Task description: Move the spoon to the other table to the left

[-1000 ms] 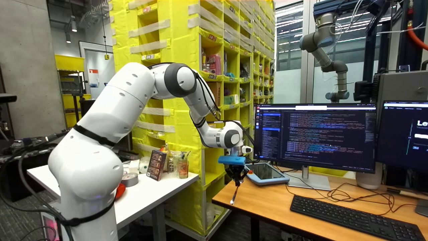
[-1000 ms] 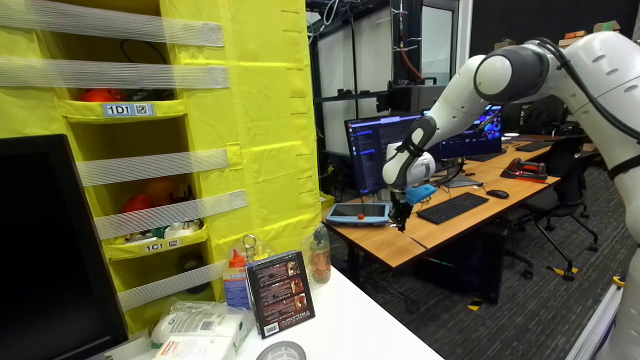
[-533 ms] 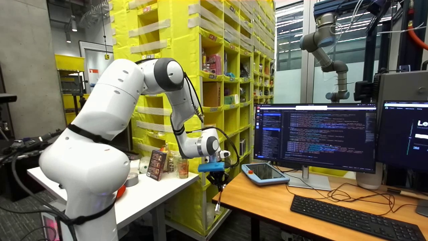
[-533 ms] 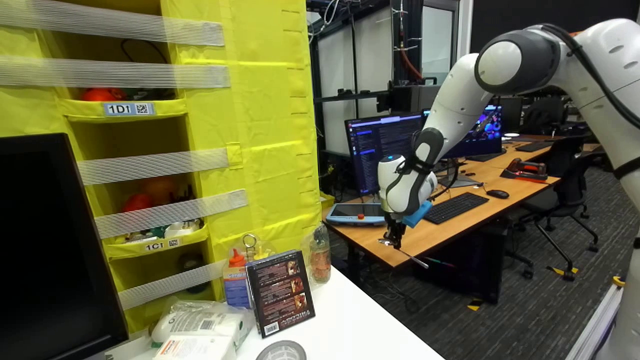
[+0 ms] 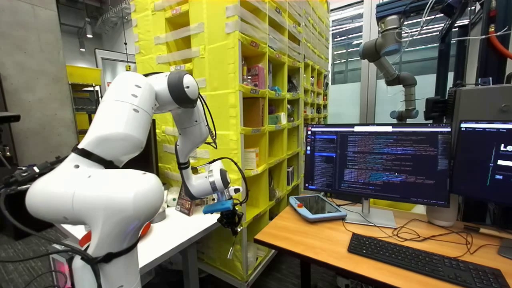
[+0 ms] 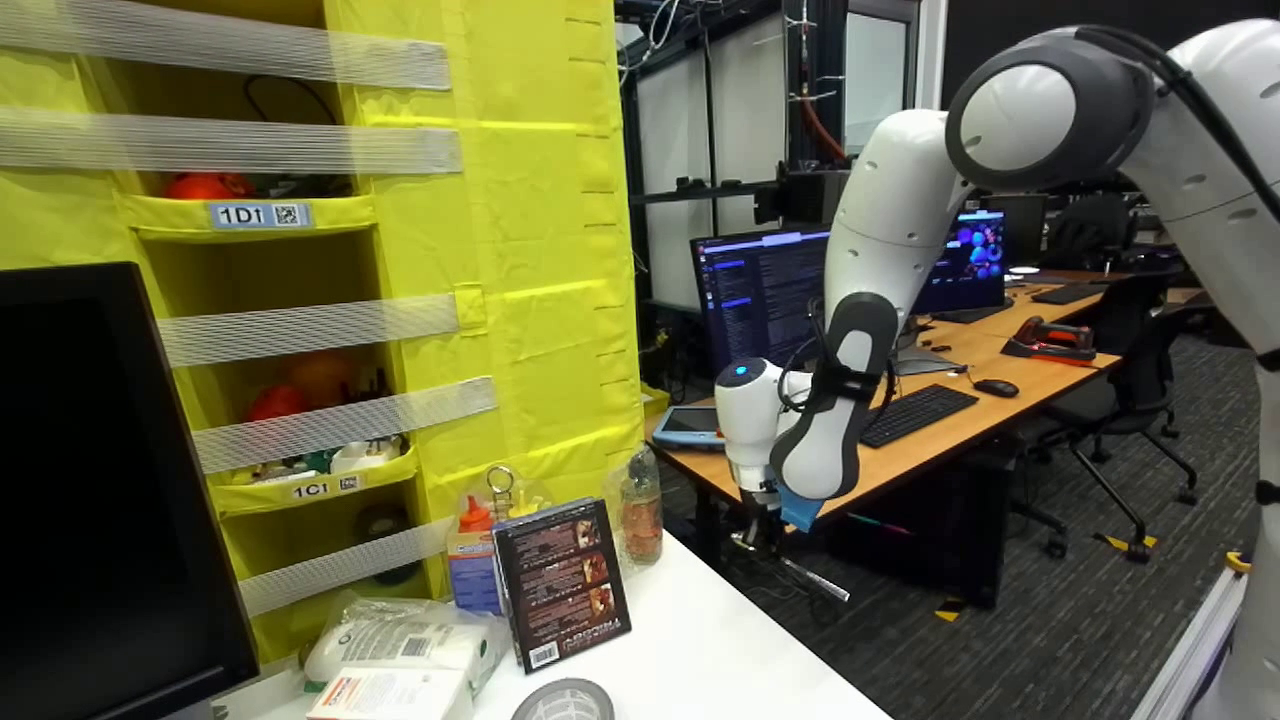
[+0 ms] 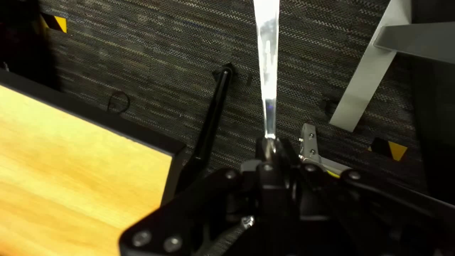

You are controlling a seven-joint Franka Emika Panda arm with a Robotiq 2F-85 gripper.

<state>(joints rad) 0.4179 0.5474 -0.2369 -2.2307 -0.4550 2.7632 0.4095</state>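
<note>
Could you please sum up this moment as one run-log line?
hand: shut on spoon | position: in the air over floor, clear of wooden desk | pending: placement on white table

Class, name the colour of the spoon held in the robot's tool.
Shiny silver; the spoon shows best in the wrist view.

In an exterior view, the gripper (image 5: 235,232) carries the spoon (image 5: 231,252) from right of lower centre to left of it, clear of the wooden desk (image 5: 304,240).
</note>
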